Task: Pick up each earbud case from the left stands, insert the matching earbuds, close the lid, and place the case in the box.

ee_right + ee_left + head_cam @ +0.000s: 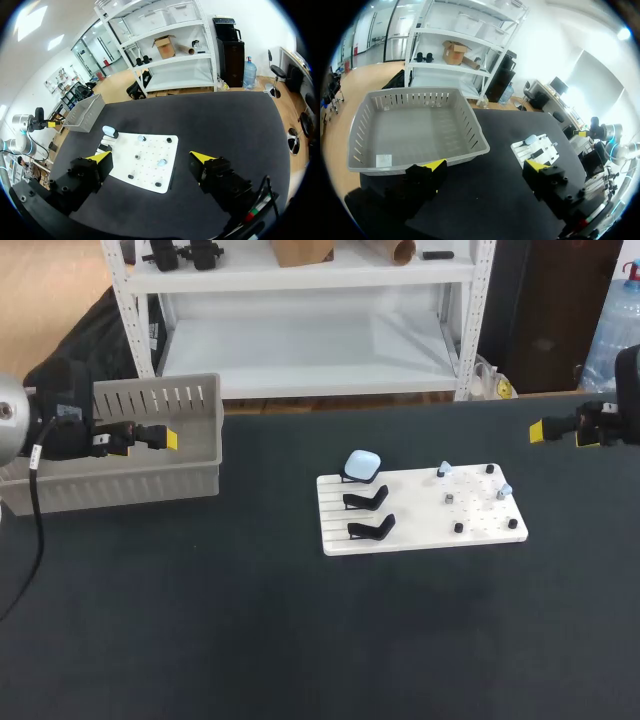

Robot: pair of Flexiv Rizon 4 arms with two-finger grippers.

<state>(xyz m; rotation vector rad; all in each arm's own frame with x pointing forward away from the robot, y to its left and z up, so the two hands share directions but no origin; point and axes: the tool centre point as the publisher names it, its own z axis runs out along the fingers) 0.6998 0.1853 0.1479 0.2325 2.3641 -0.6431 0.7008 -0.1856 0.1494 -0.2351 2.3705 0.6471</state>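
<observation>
My left gripper (485, 167) is spread wide, its two yellow-tipped fingers well apart with nothing between them. Below and ahead of it sits the grey slatted basket (410, 135); one finger hangs by the basket's near wall, the other over the black table (485, 200) beside it. From the head view this gripper (170, 440) hovers over the basket (150, 480) at the table's left side.

My right gripper (150, 157) is just as wide open and holds nothing. It looks down on the white pegboard (150, 150), which lies ahead of its fingers. From above it (537, 431) hangs at the table's far right, well apart from the board.

The white board (420, 530) lies flat near the table's middle, between the two arms. Along its left edge stand three black stands in a row. The rearmost carries the pale blue earbud case (362, 464), lid shut; the middle stand (367, 500) and the front stand (372, 529) are bare. On the board's right half two pale earbuds (444, 470) (505, 490) sit apart among small black pegs (458, 527). The case is well apart from both grippers.
</observation>
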